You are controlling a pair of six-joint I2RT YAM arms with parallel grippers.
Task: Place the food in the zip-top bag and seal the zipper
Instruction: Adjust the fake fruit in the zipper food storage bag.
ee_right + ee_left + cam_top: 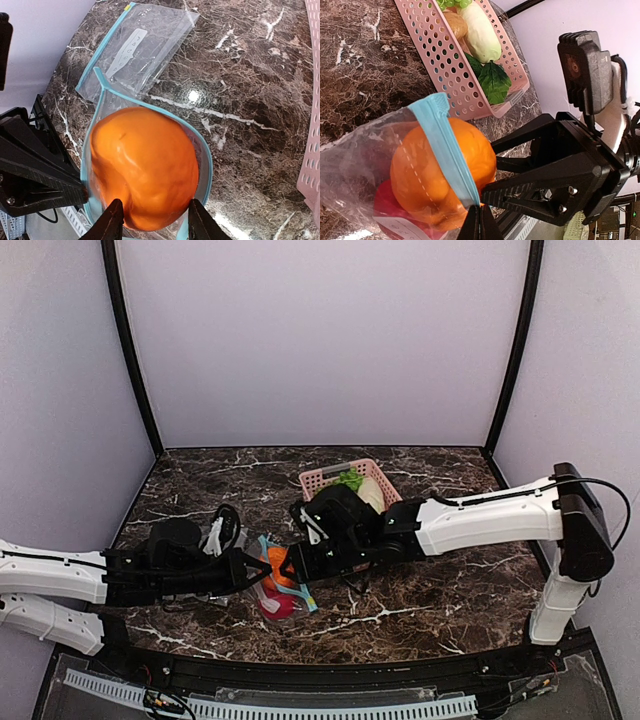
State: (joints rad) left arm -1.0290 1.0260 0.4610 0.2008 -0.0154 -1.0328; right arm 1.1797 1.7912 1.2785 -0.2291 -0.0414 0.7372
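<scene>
- Orange fruit (142, 165) sits right in the mouth of the zip-top bag (355, 165), and the light blue zipper (447, 145) rings it.
- Right gripper (156, 202) is grasping that fruit, one black finger pressed to each side.
- Left gripper (480, 222) is clenched tight on the zipper strip at the bag's edge, and the two grippers sit close together, tips nearly meeting.
- Red fruit (387, 202) is deeper in the bag, beneath the orange one.
- Pink basket (445, 65) stands behind on the marble table (250, 75), with a pale vegetable and green leaves inside.
- Second clear bag (145, 45) lies flat just beside the first.
</scene>
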